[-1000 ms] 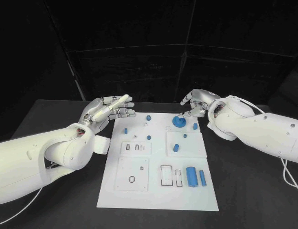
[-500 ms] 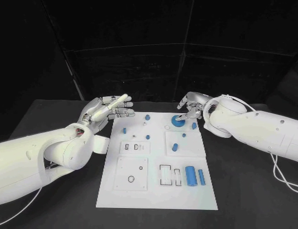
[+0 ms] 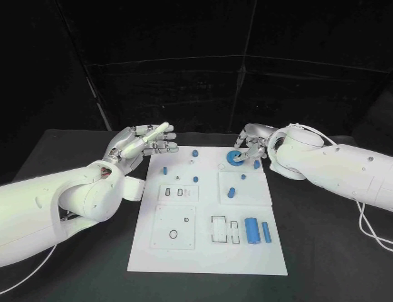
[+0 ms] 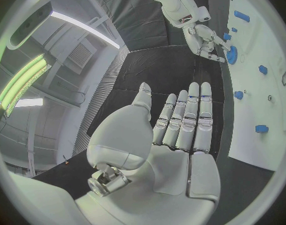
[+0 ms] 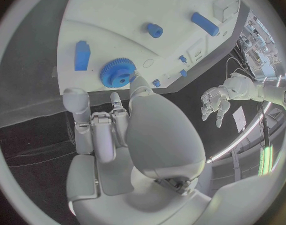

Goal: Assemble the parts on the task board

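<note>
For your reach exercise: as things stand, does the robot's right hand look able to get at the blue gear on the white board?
Probably yes: the right hand hangs just beside the blue gear, nothing between them.

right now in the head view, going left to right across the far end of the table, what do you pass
left hand → small blue part near the task board far edge → blue gear → right hand, its fingers reaching down at the gear

I see my two bulky glossy white arms, each ending in a silver segmented metal hand, left hand (image 3: 144, 143) and right hand (image 3: 254, 141), with a thin white cable (image 3: 378, 236) trailing from the right arm.
</note>
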